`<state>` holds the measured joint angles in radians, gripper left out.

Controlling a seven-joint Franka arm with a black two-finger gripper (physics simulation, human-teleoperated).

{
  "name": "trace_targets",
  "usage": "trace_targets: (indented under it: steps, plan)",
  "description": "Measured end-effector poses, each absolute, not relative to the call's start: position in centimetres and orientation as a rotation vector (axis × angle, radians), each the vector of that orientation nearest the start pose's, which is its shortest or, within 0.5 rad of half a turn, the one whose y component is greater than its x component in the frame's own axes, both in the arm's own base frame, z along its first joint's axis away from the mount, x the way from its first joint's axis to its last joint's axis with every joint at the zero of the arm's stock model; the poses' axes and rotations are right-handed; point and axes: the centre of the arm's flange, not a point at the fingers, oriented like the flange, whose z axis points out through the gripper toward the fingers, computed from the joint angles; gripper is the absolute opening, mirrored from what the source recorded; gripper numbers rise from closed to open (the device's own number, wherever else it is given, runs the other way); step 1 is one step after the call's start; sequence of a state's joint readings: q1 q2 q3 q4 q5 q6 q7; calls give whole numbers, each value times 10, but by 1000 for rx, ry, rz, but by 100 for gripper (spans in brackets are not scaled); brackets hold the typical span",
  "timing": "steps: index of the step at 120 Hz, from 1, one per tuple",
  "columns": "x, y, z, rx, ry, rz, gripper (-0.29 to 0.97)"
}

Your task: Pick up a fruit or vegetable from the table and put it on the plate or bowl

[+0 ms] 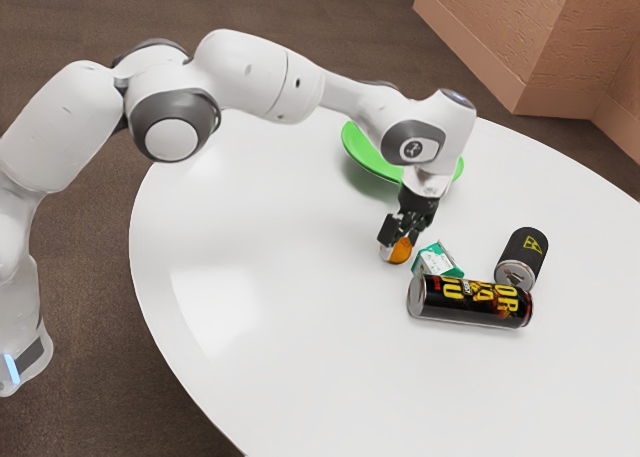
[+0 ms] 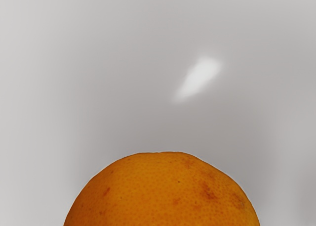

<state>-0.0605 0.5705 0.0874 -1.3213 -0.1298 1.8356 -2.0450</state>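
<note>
- One orange (image 1: 400,253) is clamped from two sides between the black fingers of the gripper (image 1: 398,240), close above the white table (image 1: 270,317)
- Seen from the wrist, the orange (image 2: 163,194) bulges just under the hand, with pale tabletop behind it
- Green plate (image 1: 357,149) lies beyond the arm's wrist, apart from the orange
- Near the fruit, toward the exterior view's right: a green-and-white carton (image 1: 440,261), a long black can (image 1: 470,303) on its side, and a short black can (image 1: 523,256)
</note>
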Motion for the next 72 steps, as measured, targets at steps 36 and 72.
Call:
trace_targets:
  steps: [36,72]
  plan:
    - [713,-7,394,1571,2722,-173,50]
    - [709,-11,423,1582,2673,-184,28]
